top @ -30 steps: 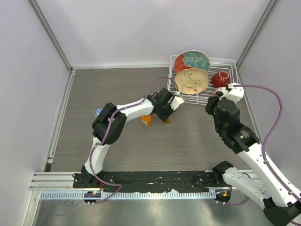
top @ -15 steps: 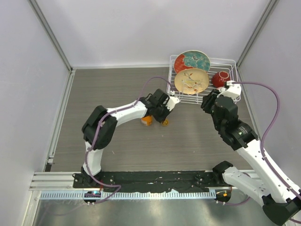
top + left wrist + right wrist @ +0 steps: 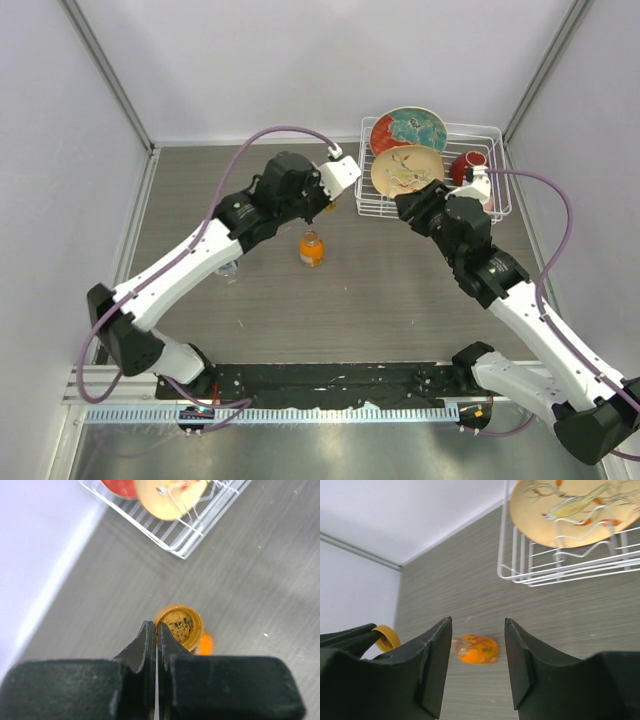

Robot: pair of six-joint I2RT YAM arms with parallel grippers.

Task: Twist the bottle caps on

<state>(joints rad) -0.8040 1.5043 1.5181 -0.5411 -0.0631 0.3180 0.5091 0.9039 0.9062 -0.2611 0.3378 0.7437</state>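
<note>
Pinching the rim of the small amber-orange screw cap [image 3: 176, 625], the left hand [image 3: 156, 628] is clenched, held high above the grey surface [image 3: 400, 290]. The squat orange plastic bottle [image 3: 311, 249] stands upright, open neck up, below and slightly beyond the cap. The right hand [image 3: 478, 622] is released, its 2 fingers apart, clear of the bottle. The left hand is about level with the right along the vertical axis.

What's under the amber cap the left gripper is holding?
Below the amber cap, pinched by the left gripper, only a sliver of the orange bottle shows; the cap covers its mouth.
</note>
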